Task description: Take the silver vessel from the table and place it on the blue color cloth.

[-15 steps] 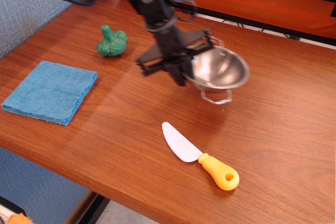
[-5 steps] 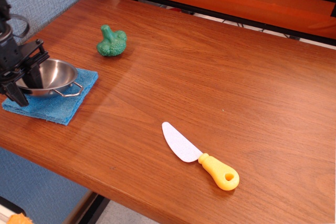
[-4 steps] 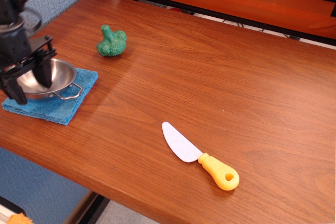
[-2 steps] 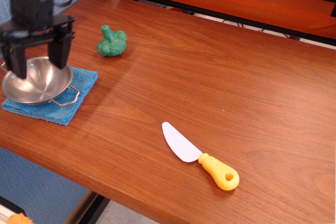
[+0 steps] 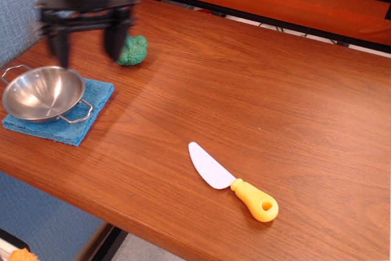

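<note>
The silver vessel (image 5: 43, 92) is set on the blue cloth (image 5: 76, 116) at the table's (image 5: 256, 90) left edge, below-left of the gripper (image 5: 87, 46), whose fingers are spread wide and empty.

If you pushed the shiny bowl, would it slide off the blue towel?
Probably not easily: the silver vessel sits on the fuzzy blue cloth, which likely grips it. Its rounded bottom may rock. It looks thin, so probably light.
</note>
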Controlling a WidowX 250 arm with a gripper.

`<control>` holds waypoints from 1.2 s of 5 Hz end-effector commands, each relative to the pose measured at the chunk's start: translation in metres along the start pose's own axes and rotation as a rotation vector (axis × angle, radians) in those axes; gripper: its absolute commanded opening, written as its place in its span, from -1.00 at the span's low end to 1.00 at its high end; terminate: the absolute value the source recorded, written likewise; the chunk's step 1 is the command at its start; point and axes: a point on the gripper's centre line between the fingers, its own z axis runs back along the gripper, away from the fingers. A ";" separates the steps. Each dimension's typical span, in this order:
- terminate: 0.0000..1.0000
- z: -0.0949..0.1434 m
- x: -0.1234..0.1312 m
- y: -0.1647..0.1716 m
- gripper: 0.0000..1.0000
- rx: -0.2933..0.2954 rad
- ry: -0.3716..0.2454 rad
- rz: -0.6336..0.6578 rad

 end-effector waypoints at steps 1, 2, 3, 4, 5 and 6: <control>-1.00 0.035 -0.065 -0.059 1.00 -0.222 -0.120 -0.360; -1.00 0.040 -0.091 -0.084 1.00 -0.348 -0.160 -0.586; -1.00 0.042 -0.110 -0.102 1.00 -0.390 -0.154 -0.720; -1.00 0.045 -0.128 -0.117 1.00 -0.411 -0.149 -0.840; -1.00 0.045 -0.128 -0.117 1.00 -0.411 -0.149 -0.840; 1.00 0.045 -0.128 -0.117 1.00 -0.411 -0.149 -0.840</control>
